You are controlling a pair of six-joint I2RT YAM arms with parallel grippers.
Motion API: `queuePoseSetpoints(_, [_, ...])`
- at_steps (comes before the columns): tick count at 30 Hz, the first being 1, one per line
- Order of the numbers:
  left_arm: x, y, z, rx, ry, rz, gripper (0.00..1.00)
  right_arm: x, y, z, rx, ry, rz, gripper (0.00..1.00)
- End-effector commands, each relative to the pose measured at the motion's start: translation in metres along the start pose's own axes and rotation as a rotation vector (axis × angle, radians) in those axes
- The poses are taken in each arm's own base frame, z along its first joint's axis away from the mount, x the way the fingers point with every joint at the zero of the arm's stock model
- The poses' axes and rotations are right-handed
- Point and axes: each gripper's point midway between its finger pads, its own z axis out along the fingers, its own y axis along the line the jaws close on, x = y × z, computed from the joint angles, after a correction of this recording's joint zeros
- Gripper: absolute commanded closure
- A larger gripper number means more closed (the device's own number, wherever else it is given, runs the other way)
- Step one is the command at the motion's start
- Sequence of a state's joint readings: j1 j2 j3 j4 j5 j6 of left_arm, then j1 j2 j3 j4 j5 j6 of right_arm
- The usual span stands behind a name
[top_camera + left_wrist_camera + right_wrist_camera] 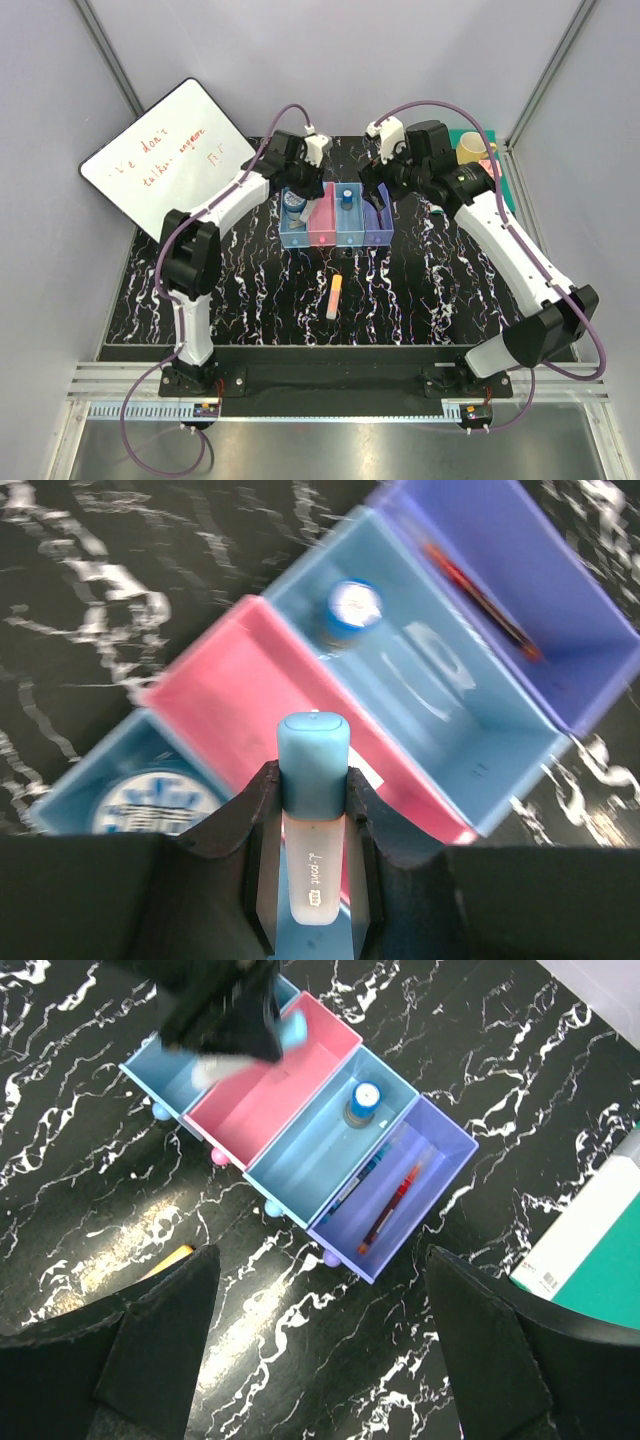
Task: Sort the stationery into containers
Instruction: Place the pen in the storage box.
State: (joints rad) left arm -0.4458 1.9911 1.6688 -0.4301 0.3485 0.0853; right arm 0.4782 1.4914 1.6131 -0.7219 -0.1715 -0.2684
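Seen from above, the row of bins (322, 228) stands on the black marbled counter (250, 290). The left hand (297, 180) hangs over the row's left end and the right hand (375, 195) over its right end. An orange-yellow bar (334, 297) lies on the counter in front of the row, apart from it. A whiteboard (165, 160) leans well off to the row's left, and a yellow mug (470, 148) stands beyond its right end.

In the left wrist view, the left hand pinches a grey marker (312, 865) between its fingers (262, 860), the cyan cap pointing out over the row's pink bin (220, 695). A blue round bottle (352, 608) stands in the light-blue bin next to the pink one. A red pen (480, 595) lies in the purple bin (560, 650). A round blue-and-white item (160, 802) fills the end bin on the other side.

In the right wrist view, the right hand's fingers (160, 1360) are spread wide and hold nothing, above the counter beside the row's purple end. A blue pen (362, 1173) lies along the wall between the purple bin and its light-blue neighbour; which side of it cannot be told. A green book (590, 1260) lies past the purple end.
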Motion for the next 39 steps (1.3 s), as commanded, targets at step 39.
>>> queuePoseSetpoints(39, [0.019,0.013,0.045,-0.070,0.001,-0.295,0.80,-0.019,-0.004,-0.003,0.036,-0.072,0.018,0.09])
